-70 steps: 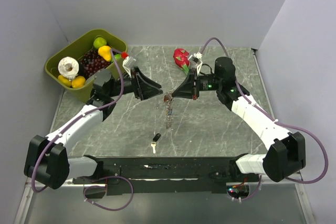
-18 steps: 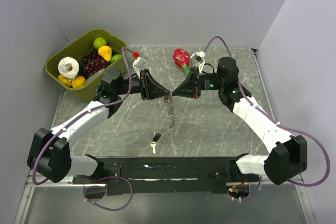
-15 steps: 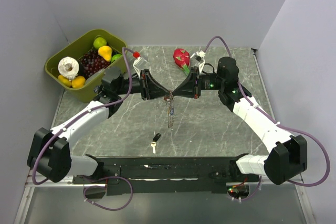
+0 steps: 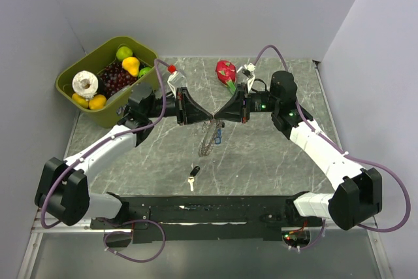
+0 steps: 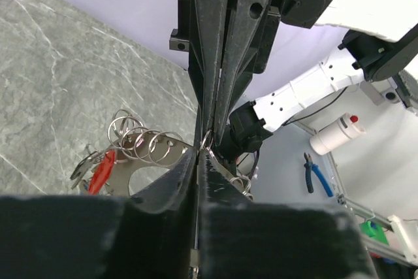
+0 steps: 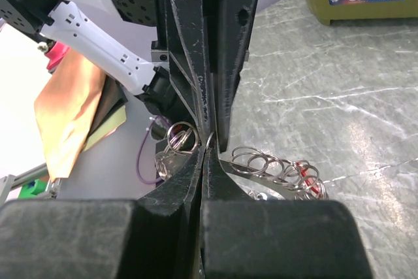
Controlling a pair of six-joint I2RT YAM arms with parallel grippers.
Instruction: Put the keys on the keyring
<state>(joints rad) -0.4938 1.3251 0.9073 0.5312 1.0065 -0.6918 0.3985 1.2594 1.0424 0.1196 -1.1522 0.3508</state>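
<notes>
We are mid-threading. The left end effector (image 4: 206, 117) and the right end effector (image 4: 221, 116) meet tip to tip above the middle of the tabletop (image 4: 274, 161). Each is clenched on the thin wire of the keyring (image 4: 209, 140), which hangs in a loose bunch beneath them. A small dark-headed key (image 4: 191, 178) lies alone towards the near edge. Next, we judge, one side must steady the hoop while the other lets go to fetch that key. That looks fiddly, since the wire is thin, springy, slippery metal. Shiny little split rings (image 5: 140, 140) and a red tag (image 5: 100, 166) dangle alongside.
</notes>
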